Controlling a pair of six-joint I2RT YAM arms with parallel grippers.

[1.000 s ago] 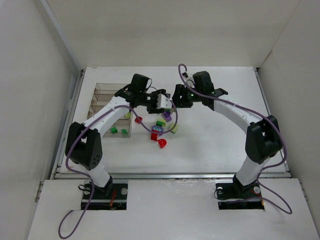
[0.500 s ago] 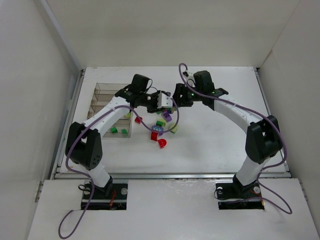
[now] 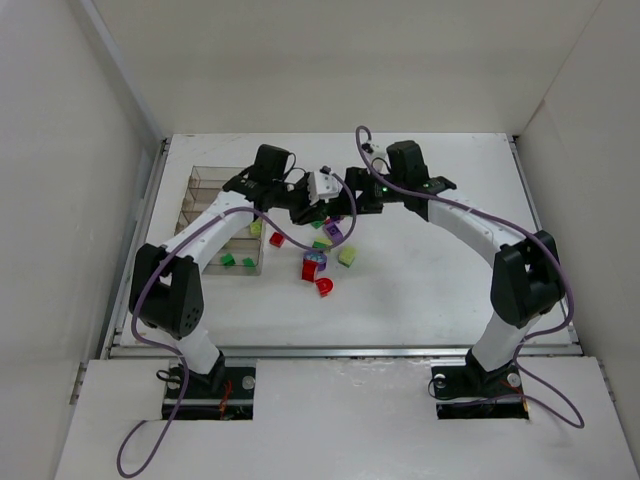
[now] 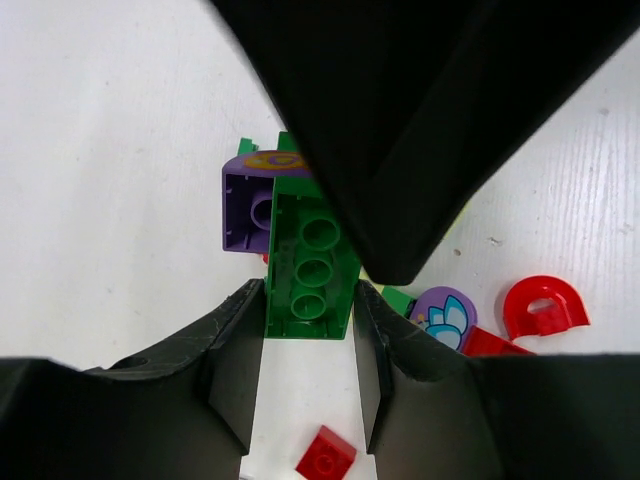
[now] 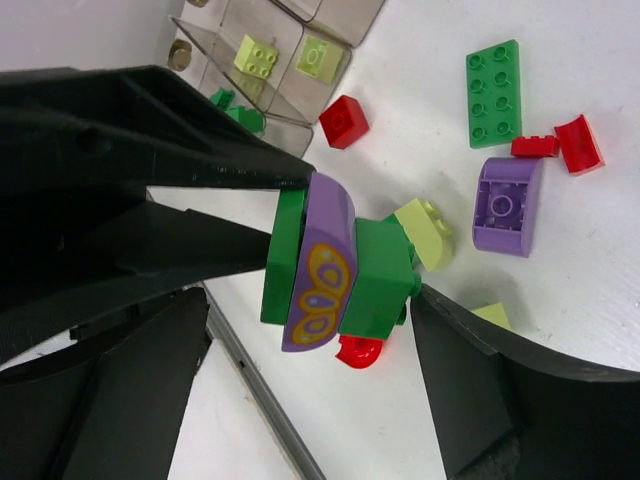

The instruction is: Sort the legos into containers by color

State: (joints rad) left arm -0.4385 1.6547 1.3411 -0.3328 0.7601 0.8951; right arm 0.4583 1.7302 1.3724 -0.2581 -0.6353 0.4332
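My left gripper (image 4: pixel 307 295) is shut on a dark green brick (image 4: pixel 305 265) that is stuck to a purple butterfly piece (image 5: pixel 318 265) and a second green brick (image 5: pixel 378 280). It holds this clump above the table. My right gripper (image 5: pixel 312 298) is open and straddles the clump; one fingertip (image 5: pixel 430 305) touches the second green brick. In the top view both grippers (image 3: pixel 310 205) (image 3: pixel 352 198) meet right of the clear container (image 3: pixel 205 190). Loose legos lie below them: a red one (image 3: pixel 277 239), a purple one (image 3: pixel 333 231), a yellow-green one (image 3: pixel 347 256) and a red arch (image 3: pixel 324 287).
The container (image 5: pixel 205 40) holds yellow-green bricks (image 5: pixel 256 55) in one row and green ones (image 3: pixel 228 261) at its near end. A flat green plate (image 5: pixel 493 92), a purple brick (image 5: pixel 508 205) and red pieces (image 5: pixel 555 143) lie on the table. White walls enclose the workspace.
My left gripper has turned a little with the brick clump, staying over the same spot beside my right gripper. The right arm has barely moved.
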